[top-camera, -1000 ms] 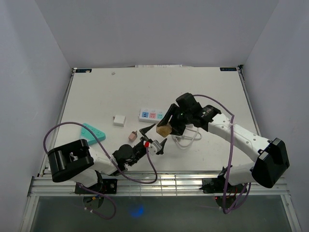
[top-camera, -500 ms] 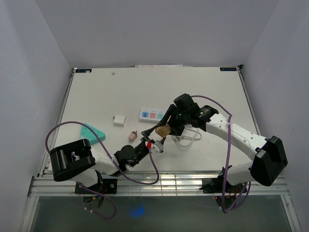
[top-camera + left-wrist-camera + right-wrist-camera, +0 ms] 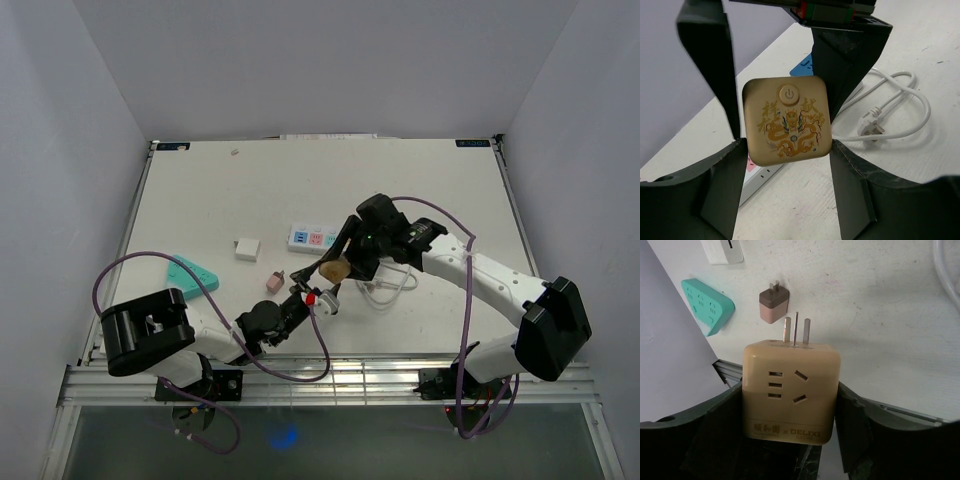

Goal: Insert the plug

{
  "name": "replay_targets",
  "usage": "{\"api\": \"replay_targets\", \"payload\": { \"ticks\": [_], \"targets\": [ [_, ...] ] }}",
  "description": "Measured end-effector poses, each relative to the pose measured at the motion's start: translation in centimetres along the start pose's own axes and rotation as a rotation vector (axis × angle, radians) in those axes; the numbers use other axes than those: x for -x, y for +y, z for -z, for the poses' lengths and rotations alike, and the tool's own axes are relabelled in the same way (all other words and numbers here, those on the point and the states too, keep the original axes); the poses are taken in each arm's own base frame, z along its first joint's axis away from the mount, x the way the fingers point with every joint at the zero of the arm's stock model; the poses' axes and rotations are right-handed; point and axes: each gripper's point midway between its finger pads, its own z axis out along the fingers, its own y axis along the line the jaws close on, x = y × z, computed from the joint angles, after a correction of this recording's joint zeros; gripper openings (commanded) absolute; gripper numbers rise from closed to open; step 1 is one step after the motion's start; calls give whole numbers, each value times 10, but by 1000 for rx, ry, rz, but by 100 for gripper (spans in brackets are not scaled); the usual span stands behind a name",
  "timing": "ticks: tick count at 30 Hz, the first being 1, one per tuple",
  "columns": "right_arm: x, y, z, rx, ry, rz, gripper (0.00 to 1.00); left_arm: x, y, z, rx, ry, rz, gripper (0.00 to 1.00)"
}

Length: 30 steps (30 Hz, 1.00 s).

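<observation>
We see the tan adapter plug (image 3: 336, 268) held above the table (image 3: 200, 190), caught between both arms. The right gripper (image 3: 790, 395) clamps it by two opposite sides, jaws spread only to the plug's width. Its three prongs (image 3: 796, 330) project past the fingertips in the right wrist view. The left gripper (image 3: 786, 145) reaches in from the near left. Its fingers press on the same two flanks, beside the dragon-printed face (the one with the power button), so it grips too. The power strip (image 3: 312, 238) lies on the table just beyond the plug, apart from it. A looped white cable (image 3: 385, 285) lies to the right. A small brown plug (image 3: 274, 282) and a teal socket block (image 3: 190, 272) lie further left.
</observation>
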Motion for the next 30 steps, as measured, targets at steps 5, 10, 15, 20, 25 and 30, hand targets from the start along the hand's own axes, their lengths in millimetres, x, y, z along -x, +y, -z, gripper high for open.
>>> {"api": "replay_targets", "payload": {
  "ticks": [5, 10, 15, 20, 25, 30],
  "targets": [
    [10, -3, -2, -12, -54, 43, 86, 7, -2, -1, -10, -28, 12, 0],
    [25, -7, -1, -15, -87, 48, 86, 10, -2, -1, -5, -39, 22, 0],
    [39, -16, -5, -39, -99, 52, 86, 11, -2, -1, -6, -43, 37, 0],
    [47, -22, -10, -59, -100, 80, 87, 10, -4, -2, -6, -40, 65, 0],
    [69, -16, -4, -50, -154, 147, 88, 10, -5, -11, 2, -38, 127, 0],
    [98, -6, 8, -35, -221, 249, 90, 6, -11, -18, -11, -19, 195, 0]
  ]
}}
